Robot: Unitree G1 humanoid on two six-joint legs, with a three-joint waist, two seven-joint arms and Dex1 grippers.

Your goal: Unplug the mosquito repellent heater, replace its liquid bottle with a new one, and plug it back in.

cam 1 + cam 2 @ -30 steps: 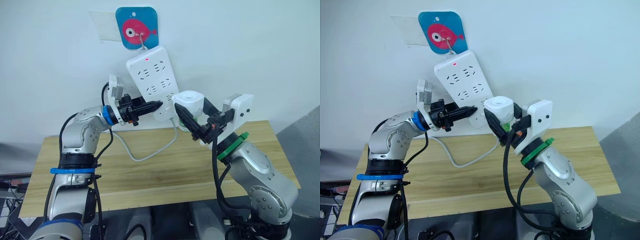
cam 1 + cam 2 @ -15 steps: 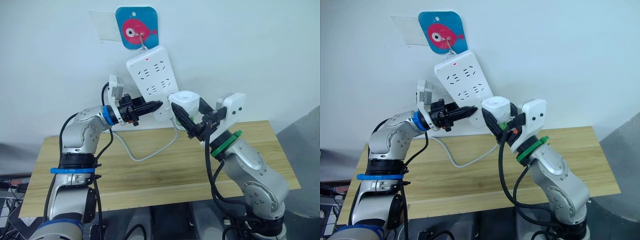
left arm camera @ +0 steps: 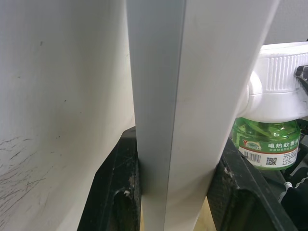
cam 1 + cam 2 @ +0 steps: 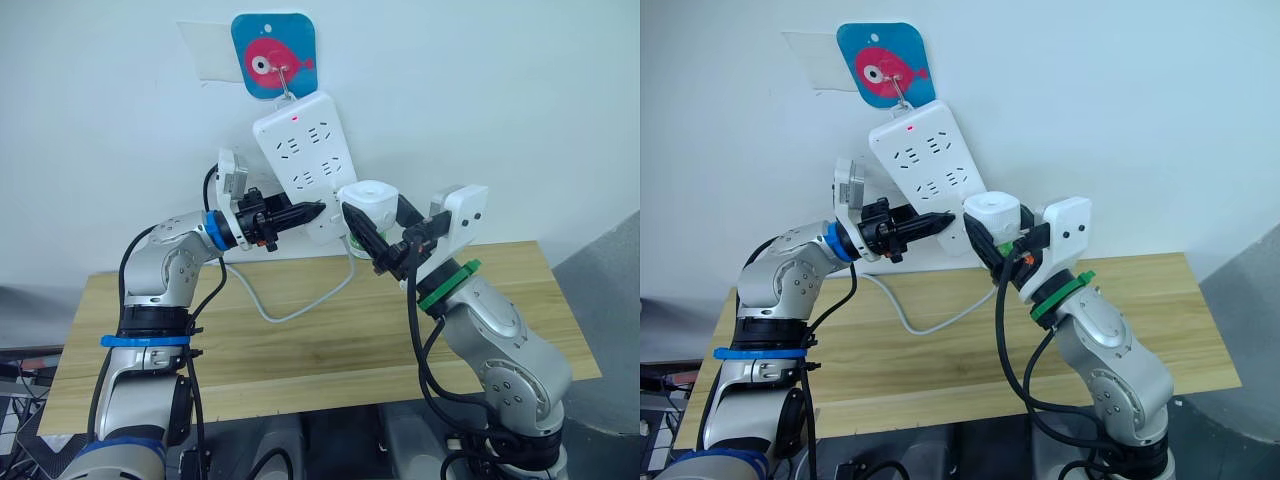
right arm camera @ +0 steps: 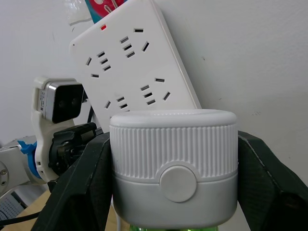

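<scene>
I am holding the mosquito repellent heater (image 4: 366, 203) in my right tool (image 4: 376, 238); the two black fingers (image 5: 79, 185) are clamped on its white ribbed body, one on each side. Under the white body, the green liquid bottle (image 3: 268, 143) with a printed label is hanging, and it is attached to the heater. The heater is raised above the wooden surface (image 4: 300, 340), just beside the lower right edge of the power strip (image 4: 305, 165), close to its lowest sockets. I cannot tell if the plug is already inside a socket.

My left tool (image 4: 305, 212) is pointing to the right, toward my right tool, and its fingers (image 3: 120, 192) are clamped on the lower edge of the power strip, one finger on each face of it. The two tools are near each other, with the bottom corner of the strip between them.

The power strip is hanging tilted on the white wall from a hook on a blue plate with a pink fish (image 4: 274, 56). A small red light is shining near its top. Its white cable (image 4: 290, 305) is running down in a loop over the surface, below my left tool
</scene>
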